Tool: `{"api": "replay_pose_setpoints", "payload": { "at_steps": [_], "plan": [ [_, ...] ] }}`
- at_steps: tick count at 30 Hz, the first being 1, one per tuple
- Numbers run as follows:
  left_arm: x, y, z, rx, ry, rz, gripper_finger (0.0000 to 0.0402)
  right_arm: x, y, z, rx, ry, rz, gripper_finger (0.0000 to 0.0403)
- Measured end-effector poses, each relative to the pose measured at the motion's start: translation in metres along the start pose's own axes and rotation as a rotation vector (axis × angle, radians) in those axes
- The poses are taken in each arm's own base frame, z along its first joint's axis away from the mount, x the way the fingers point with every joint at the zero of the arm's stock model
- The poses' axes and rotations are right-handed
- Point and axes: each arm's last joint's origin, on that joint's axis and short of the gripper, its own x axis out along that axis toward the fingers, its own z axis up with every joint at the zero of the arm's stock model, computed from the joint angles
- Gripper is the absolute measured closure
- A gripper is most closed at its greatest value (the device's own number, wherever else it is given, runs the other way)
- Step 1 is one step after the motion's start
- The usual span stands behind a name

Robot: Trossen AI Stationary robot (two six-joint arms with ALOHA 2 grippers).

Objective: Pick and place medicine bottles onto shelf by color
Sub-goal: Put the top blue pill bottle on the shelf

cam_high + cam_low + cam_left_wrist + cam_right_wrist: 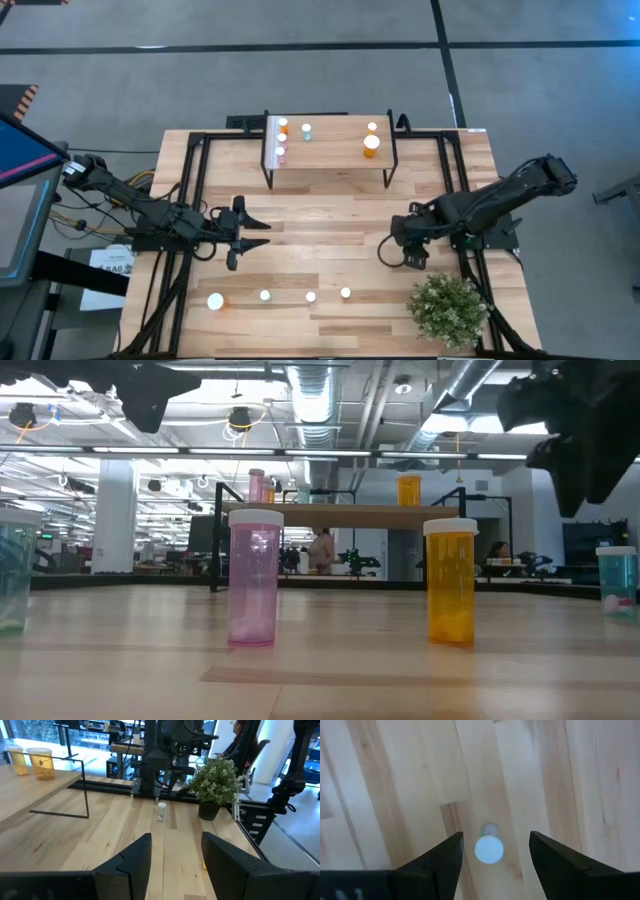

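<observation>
My right gripper [398,255] is open and points down over a small white-capped bottle [489,849] that stands on the table. Its fingers stand on either side of the cap, apart from it. The same bottle shows in the left wrist view [161,811]. My left gripper [262,234] is open and empty, left of the table's middle, pointing toward the right arm. The shelf [328,165] stands at the far middle with several bottles on it, among them a large orange one [371,146]. Several more bottles stand near the front edge, such as a pink one [254,575] and an orange one [450,580].
A green potted plant [448,308] stands at the front right, close to my right arm. Black frame rails [190,180] run along the table's left and right sides. Bare wood lies between the two grippers and in front of the shelf.
</observation>
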Motion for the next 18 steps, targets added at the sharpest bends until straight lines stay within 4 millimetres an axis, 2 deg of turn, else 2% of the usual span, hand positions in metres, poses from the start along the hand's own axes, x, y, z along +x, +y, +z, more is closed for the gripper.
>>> {"api": "replay_pose_setpoints", "payload": {
  "at_steps": [8, 12, 18],
  "plan": [
    [0.000, 0.000, 0.000, -0.011, -0.001, 0.000, 0.0242, 0.012, -0.005, -0.020, 0.068, 0.017, -0.002, 0.0153],
    [0.000, 0.000, 0.000, -0.024, -0.001, 0.000, 0.0242, 0.023, -0.004, -0.027, 0.058, 0.018, 0.003, 0.0153],
    [0.000, 0.000, 0.000, -0.024, -0.001, 0.001, 0.0242, 0.029, -0.005, -0.029, 0.065, 0.012, 0.004, 0.0153]
  ]
}}
